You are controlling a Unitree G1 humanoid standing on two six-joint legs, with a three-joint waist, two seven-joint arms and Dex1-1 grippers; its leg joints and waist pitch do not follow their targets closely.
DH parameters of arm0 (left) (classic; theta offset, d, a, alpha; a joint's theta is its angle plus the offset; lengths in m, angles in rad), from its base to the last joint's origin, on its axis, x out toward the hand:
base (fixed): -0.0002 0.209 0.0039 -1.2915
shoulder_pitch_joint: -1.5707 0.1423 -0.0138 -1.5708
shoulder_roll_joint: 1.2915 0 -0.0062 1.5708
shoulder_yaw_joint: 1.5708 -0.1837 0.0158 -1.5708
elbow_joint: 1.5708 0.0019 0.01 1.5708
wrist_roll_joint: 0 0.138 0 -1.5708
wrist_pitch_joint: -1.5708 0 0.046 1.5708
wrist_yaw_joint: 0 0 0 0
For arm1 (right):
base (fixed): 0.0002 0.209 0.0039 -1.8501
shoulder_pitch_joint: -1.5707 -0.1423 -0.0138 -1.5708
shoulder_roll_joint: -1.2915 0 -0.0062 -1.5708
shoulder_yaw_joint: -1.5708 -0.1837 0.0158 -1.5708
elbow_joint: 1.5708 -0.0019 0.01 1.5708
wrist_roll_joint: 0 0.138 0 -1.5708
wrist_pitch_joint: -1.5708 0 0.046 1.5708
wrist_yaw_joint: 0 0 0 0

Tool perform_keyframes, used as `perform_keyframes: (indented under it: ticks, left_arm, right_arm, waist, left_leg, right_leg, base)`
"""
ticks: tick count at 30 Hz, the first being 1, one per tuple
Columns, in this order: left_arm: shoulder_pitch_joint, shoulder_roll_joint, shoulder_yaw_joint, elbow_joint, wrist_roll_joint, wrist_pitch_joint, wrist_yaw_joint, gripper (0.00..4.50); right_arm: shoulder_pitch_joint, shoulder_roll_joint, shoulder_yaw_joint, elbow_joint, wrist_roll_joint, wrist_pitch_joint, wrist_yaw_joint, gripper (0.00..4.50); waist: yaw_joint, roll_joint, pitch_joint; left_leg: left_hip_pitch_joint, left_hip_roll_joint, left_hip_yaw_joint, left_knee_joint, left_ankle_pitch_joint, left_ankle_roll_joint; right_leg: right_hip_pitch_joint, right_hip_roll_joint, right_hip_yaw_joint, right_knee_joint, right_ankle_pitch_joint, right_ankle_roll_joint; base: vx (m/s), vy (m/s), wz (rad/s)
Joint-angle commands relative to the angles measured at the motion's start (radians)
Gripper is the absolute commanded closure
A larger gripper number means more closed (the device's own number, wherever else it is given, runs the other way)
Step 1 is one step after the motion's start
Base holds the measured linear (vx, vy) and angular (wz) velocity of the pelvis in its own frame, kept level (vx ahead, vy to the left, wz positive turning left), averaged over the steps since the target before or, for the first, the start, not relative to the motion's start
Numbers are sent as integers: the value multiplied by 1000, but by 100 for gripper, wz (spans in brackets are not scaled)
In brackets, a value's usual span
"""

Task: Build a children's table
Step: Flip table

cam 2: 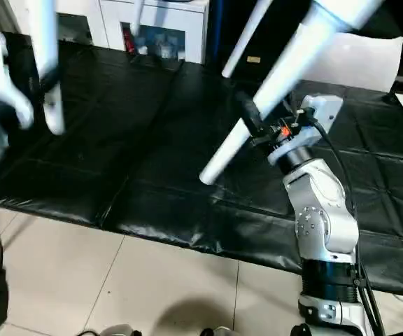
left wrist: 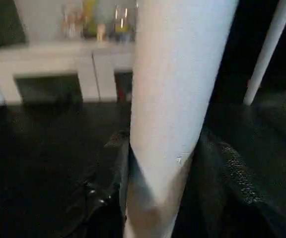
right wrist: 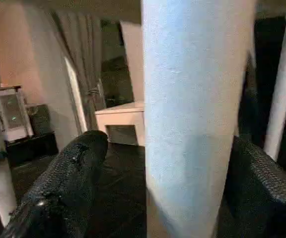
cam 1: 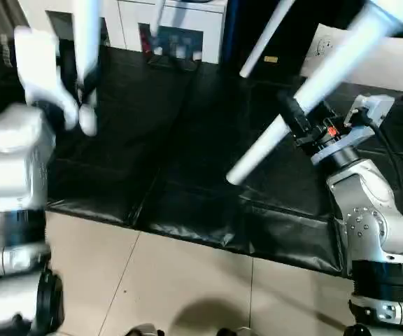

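Hidden: table top out of frame above; all legs but the right one cut off at the upper edge of the head views, so their sockets cannot be checked.
Left leg (cam 1: 87, 63): upright, rounded free end hanging above the black mat (cam 1: 159, 175); blurred in both head views.
Left gripper (cam 1: 82, 91): closed around that leg near its lower end; in the left wrist view the tube (left wrist: 175, 114) sits between dark fingers (left wrist: 232, 173).
Right leg (cam 1: 313, 91): slanting down from upper right, free end pointing toward the mat's middle, clear of the floor.
Right gripper (cam 2: 256, 120): open around this leg partway along; right wrist view shows black textured fingers (right wrist: 63, 183) on either side of the tube (right wrist: 192, 114).
Other legs: two thinner white ones (cam 1: 268, 35) farther back, upper ends cropped.
Containers: white cabinet (cam 1: 180, 28) at the back, small items in an open shelf, too blurred to name.
Bag: flat whitish sheet (cam 1: 390, 59) on the mat's far right, partly behind the slanted leg.
Edges: mat's near edge meets pale floor tiles (cam 1: 187, 280); open mat between the two nearer legs.
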Motion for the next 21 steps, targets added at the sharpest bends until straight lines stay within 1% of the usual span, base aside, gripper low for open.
perform_keyframes:
  ticks: [1, 3, 4, 5, 6, 7, 8, 9, 10, 11, 12, 13, 14, 15, 16, 17, 18, 19, 20, 21]
  left_arm:
    - [3, -15, -62, 20, 9, -68, -32, 285]
    - [14, -19, -69, 54, 22, -113, -35, 289]
    - [22, -21, -74, 85, 32, -148, -41, 289]
    - [26, -22, -77, 104, 37, -170, -45, 290]
    - [28, -24, -77, 122, 40, -187, -47, 291]
    - [29, -24, -77, 141, 44, -200, -45, 291]
    - [29, -20, -83, 184, 56, -239, -41, 291]
    - [27, -17, -86, 202, 63, -255, -37, 291]
    - [25, -16, -88, 217, 67, -269, -34, 291]
    - [21, -13, -90, 234, 73, -288, -29, 291]
    - [18, -11, -91, 246, 76, -300, -27, 291]
    - [11, -9, -88, 265, 78, -315, -22, 291]
    - [9, -7, -80, 282, 75, -331, -21, 291]
    - [9, -6, -65, 307, 65, -361, -33, 291]
    - [9, -6, -65, 307, 65, -361, -33, 291]
    - [16, -5, -60, 305, 59, -371, -45, 235]
    - [25, -3, -57, 302, 55, -380, -50, 221]
    - [43, -4, -48, 287, 37, -389, -63, 221]
    - [78, -7, -34, 255, 13, -396, -79, 215]
    - [121, -11, -20, 212, -16, -398, -99, 201]
  right_arm:
    - [16, 6, 55, -73, 7, 14, 22, 87]
    - [30, 9, 63, -87, 1, 15, 21, 87]
    - [40, 14, 70, -93, -6, 15, 18, 87]
    - [47, 17, 75, -97, -10, 15, 16, 87]
    - [52, 21, 81, -100, -15, 15, 14, 87]
    - [58, 24, 88, -104, -21, 14, 12, 87]
    - [68, 30, 104, -109, -33, 13, 6, 87]
    - [72, 32, 113, -108, -42, 10, 5, 87]
    - [75, 32, 120, -110, -46, 10, 3, 87]
    - [80, 32, 129, -109, -55, 7, 1, 87]
    - [83, 31, 135, -108, -61, 5, 0, 87]
    - [87, 32, 139, -107, -67, 3, -6, 87]
    - [94, 36, 138, -98, -82, -7, -21, 87]
    - [107, 41, 136, -86, -106, -23, -40, 87]
    - [107, 41, 136, -86, -106, -23, -40, 87]
    - [116, 42, 133, -80, -116, -33, -45, 87]
    - [127, 43, 130, -77, -128, -44, -48, 87]
    - [145, 46, 123, -75, -135, -57, -50, 87]
    - [179, 51, 113, -79, -132, -74, -45, 87]
    - [218, 53, 107, -87, -129, -88, -38, 87]
  waist:
    - [-4, 3, -85]
    - [-3, 4, -86]
    - [-1, 10, -86]
    - [-2, 9, -84]
    - [0, 8, -82]
    - [0, 3, -83]
    - [1, 1, -82]
    - [-1, 1, -81]
    - [-2, 0, -79]
    - [-3, -6, -79]
    - [-4, -4, -76]
    - [-5, -8, -74]
    - [-6, -9, -73]
    - [-9, -8, -70]
    - [-10, -7, -69]
    - [-12, -8, -68]
    - [-13, -4, -68]
    - [-12, -2, -72]
    - [-12, -1, -72]
    - [-12, -1, -76]
  left_leg:
    - [6, 87, -36, -65, 75, 112]
    - [8, 90, -38, -66, 74, 111]
    - [11, 95, -41, -68, 65, 103]
    - [13, 98, -41, -69, 59, 99]
    - [17, 99, -40, -71, 39, 87]
    - [14, 98, -41, -74, 20, 73]
    - [13, 97, -42, -76, 10, 65]
    - [14, 98, -41, -77, -3, 58]
    - [15, 96, -40, -79, -23, 48]
    - [14, 94, -40, -80, -31, 46]
    - [15, 92, -39, -81, -52, 38]
    - [18, 90, -38, -82, -72, 33]
    - [19, 91, -38, -83, -81, 29]
    - [22, 91, -39, -84, -101, 21]
    - [26, 90, -40, -85, -113, 14]
    - [26, 91, -42, -87, -120, 12]
    - [30, 95, -44, -89, -136, 6]
    - [29, 98, -46, -90, -132, 3]
    - [27, 100, -48, -92, -130, 3]
    - [24, 107, -49, -92, -112, 1]
  right_leg:
    - [67, -122, 94, -68, -173, -34]
    - [66, -123, 94, -67, -160, -35]
    - [64, -126, 95, -68, -153, -44]
    - [63, -125, 95, -69, -147, -47]
    - [62, -126, 96, -71, -147, -52]
    - [68, -129, 97, -70, -149, -57]
    - [70, -130, 96, -72, -154, -57]
    - [71, -131, 97, -72, -162, -55]
    - [72, -132, 98, -76, -186, -50]
    - [73, -132, 98, -80, -202, -44]
    - [74, -133, 98, -85, -237, -34]
    - [72, -132, 96, -94, -282, -16]
    - [71, -132, 94, -97, -306, -8]
    - [69, -134, 92, -106, -357, 7]
    - [69, -135, 92, -111, -382, 19]
    - [71, -134, 91, -110, -383, 19]
    - [70, -136, 90, -112, -391, 24]
    - [72, -139, 92, -109, -366, 18]
    - [73, -139, 93, -107, -350, 11]
    - [77, -144, 96, -97, -293, -12]
  base:
    - [0, 0, 0]
    - [0, 0, 0]
    - [0, 0, 0]
    - [0, 0, 0]
    - [0, 0, 0]
    - [0, 0, 0]
    - [0, 0, 0]
    - [0, 0, 0]
    - [0, 0, 0]
    - [0, 0, 0]
    - [0, 0, 0]
    - [0, 0, 0]
    - [0, 0, 0]
    - [0, 0, 0]
    - [0, 0, 0]
    - [0, 0, 0]
    - [0, 0, 0]
    - [0, 0, 0]
    - [0, 0, 0]
    - [0, 0, 0]
